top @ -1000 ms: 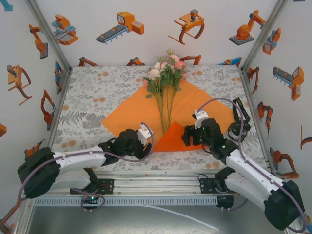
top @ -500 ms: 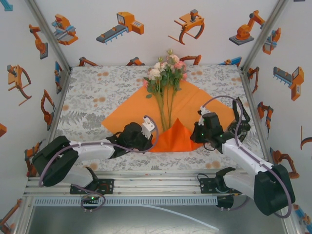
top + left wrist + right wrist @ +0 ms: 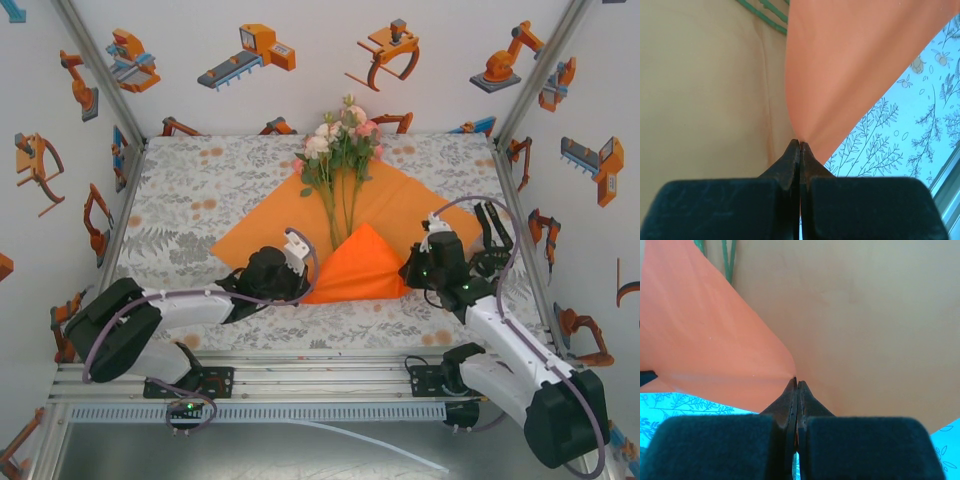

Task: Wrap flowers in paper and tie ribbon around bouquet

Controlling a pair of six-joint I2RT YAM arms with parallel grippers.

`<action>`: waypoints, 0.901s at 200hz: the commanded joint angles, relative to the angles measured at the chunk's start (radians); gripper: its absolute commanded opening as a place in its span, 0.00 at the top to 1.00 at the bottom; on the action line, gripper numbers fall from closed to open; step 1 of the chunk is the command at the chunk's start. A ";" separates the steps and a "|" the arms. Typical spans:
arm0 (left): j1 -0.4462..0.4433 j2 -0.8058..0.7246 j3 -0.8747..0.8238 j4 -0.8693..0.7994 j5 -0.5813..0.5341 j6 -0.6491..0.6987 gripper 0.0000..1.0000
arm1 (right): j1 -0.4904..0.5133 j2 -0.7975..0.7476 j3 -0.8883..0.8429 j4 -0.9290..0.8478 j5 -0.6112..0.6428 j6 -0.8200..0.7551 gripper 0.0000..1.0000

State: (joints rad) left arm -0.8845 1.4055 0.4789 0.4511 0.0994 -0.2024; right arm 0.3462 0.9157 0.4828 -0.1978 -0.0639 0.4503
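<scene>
The orange paper [image 3: 420, 205] lies as a diamond on the tablecloth. Its near corner is folded up into a triangular flap [image 3: 362, 268] over the lower stems. The flowers [image 3: 340, 140] rest on the paper, blossoms at the far end, green stems [image 3: 338, 215] running toward me. My left gripper [image 3: 301, 284] is shut on the fold's left end, pinching the paper [image 3: 850, 65] at its tips [image 3: 800, 143]. My right gripper [image 3: 405, 275] is shut on the fold's right end, with paper [image 3: 705, 340] rising from its tips [image 3: 797, 380]. Stems [image 3: 729, 260] show beyond the flap. The ribbon lies behind my right arm.
The floral tablecloth [image 3: 190, 200] covers the table, bounded by white side walls and a metal rail [image 3: 320, 375] at the near edge. The black ribbon lies by the right wall, just behind the right arm.
Both grippers have shut on the paper's near fold. The flap has grown and its tip has moved farther up over the stems. The right gripper shifted right.
</scene>
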 commanded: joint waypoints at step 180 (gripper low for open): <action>0.068 0.046 -0.022 0.019 -0.087 -0.049 0.83 | -0.097 0.115 0.002 -0.052 -0.064 0.011 0.40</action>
State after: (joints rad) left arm -0.8238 1.5063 0.4679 0.5190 0.0185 -0.2520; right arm 0.2562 1.0748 0.4828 -0.1944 -0.1764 0.4454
